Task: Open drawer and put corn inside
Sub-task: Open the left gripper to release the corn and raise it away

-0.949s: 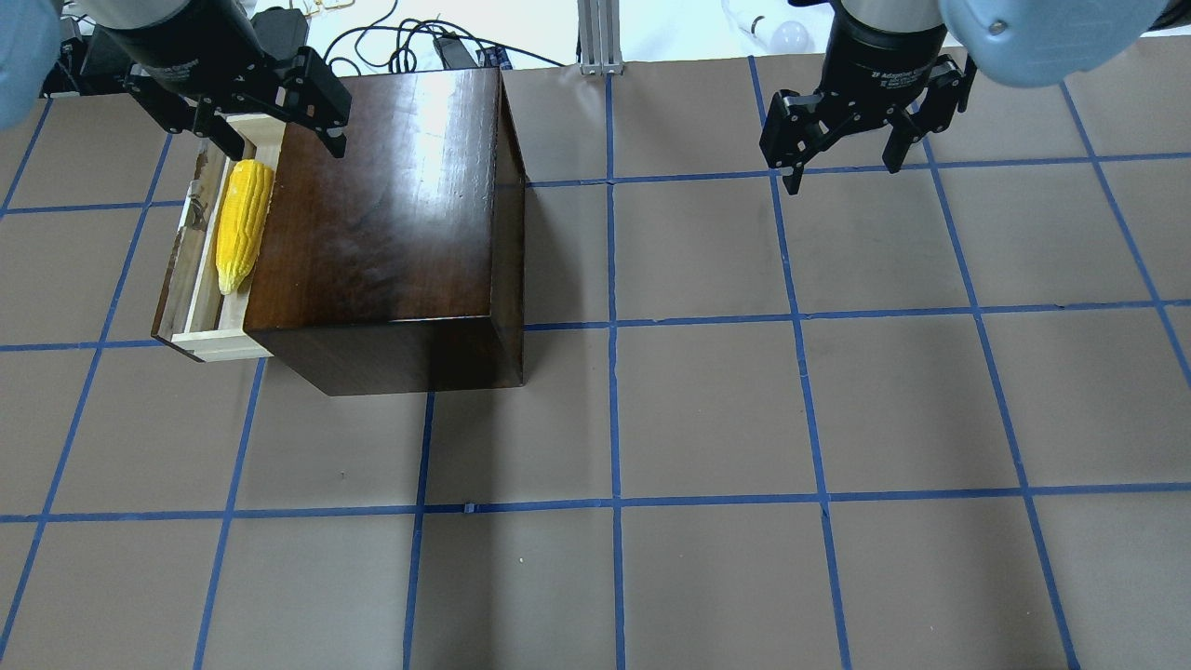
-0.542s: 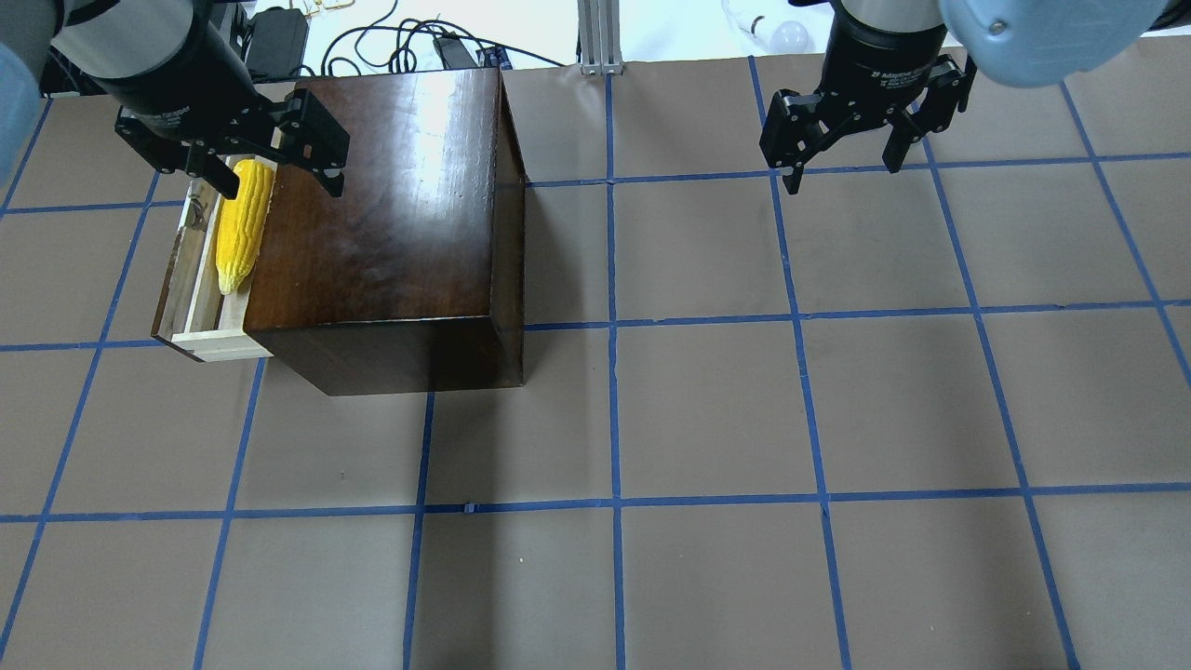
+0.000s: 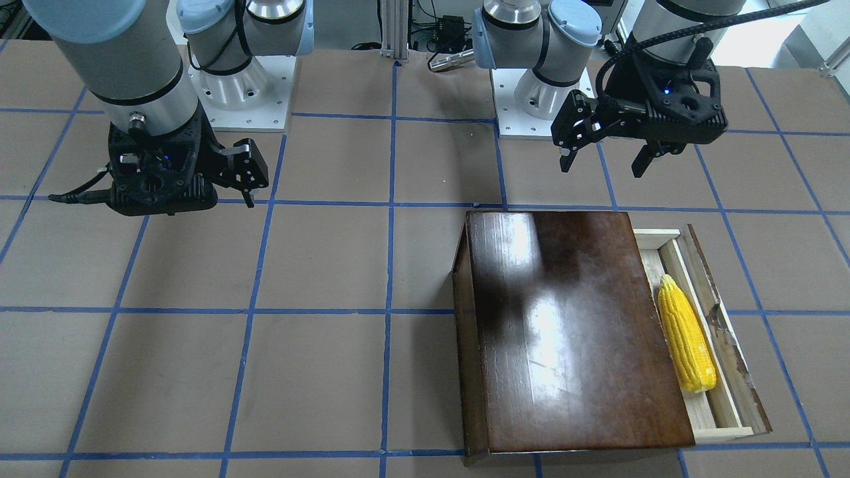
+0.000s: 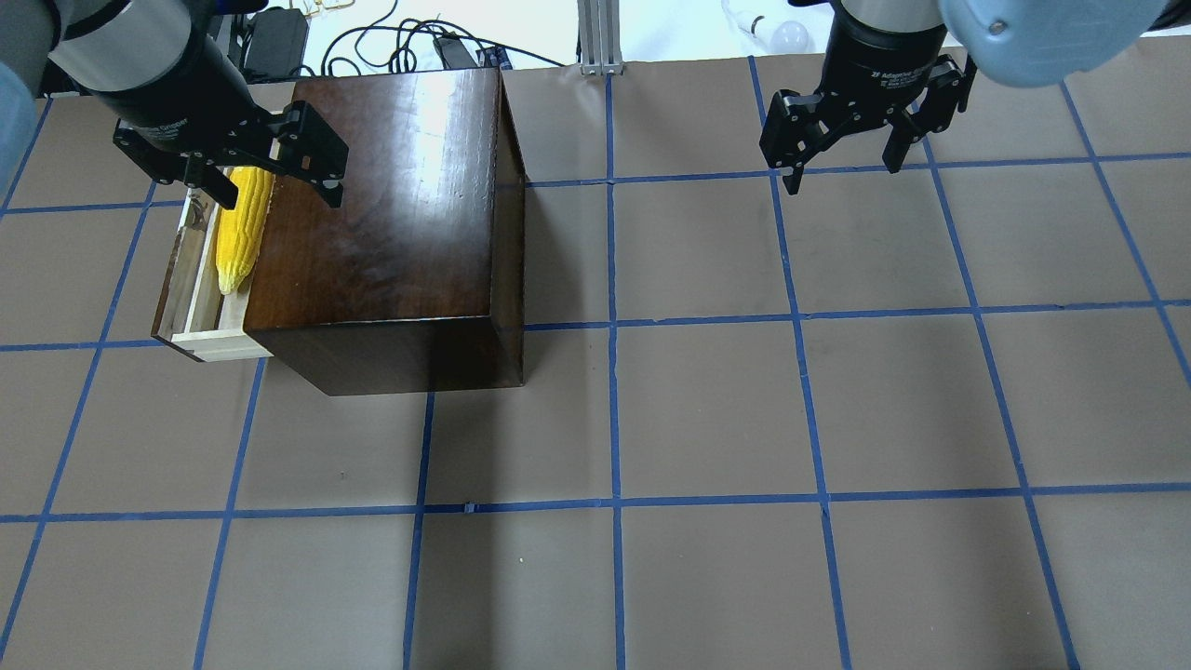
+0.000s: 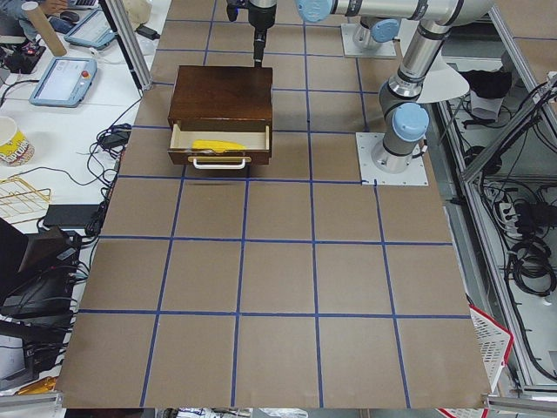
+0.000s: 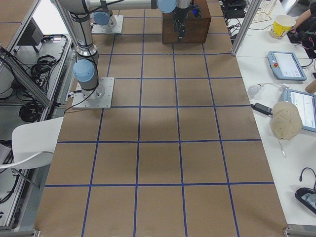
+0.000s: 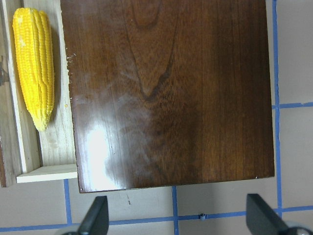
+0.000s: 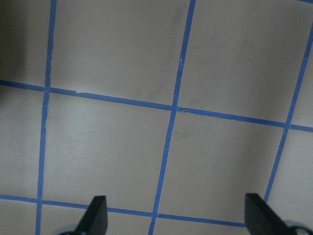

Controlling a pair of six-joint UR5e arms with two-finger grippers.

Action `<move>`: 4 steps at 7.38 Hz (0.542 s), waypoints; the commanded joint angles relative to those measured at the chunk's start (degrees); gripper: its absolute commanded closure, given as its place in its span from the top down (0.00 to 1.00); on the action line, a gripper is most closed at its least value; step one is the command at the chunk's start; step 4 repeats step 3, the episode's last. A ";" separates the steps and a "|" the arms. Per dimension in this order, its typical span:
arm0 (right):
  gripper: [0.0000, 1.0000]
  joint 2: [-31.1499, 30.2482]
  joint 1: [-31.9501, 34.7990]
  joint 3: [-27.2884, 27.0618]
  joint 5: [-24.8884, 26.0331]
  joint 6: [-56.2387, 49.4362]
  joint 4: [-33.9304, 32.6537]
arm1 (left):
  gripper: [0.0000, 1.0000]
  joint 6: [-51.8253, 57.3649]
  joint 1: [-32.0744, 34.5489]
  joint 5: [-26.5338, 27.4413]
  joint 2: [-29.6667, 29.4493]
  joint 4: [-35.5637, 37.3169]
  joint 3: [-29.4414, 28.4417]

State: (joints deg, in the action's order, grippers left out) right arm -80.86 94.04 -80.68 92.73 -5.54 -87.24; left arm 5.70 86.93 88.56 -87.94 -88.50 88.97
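The yellow corn lies inside the open drawer, which is pulled out of the dark-brown cabinet on its left side. The corn also shows in the front view and the left wrist view. My left gripper is open and empty. It hangs well above the cabinet's robot-side edge. My right gripper is open and empty above bare table, far to the right. The right wrist view shows only its fingertips over taped paper.
The table is brown paper with a blue tape grid. Cables and a power adapter lie beyond the table's far edge behind the cabinet. The drawer has a white handle on its dark front panel.
My left gripper has moved a little toward the robot's side, now over the cabinet edge. The corn, the drawer and the right arm have not moved.
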 commanded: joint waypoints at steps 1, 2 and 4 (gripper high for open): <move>1.00 0.00 0.00 0.00 0.00 0.00 0.05 | 1.00 -0.16 0.25 0.03 0.48 -0.09 1.46; 1.00 0.00 0.00 0.00 0.00 0.00 0.05 | 1.00 0.01 0.25 -0.23 1.27 0.43 3.03; 1.00 0.00 0.00 0.00 0.00 0.00 0.05 | 1.00 0.36 0.25 -0.23 1.89 0.70 3.92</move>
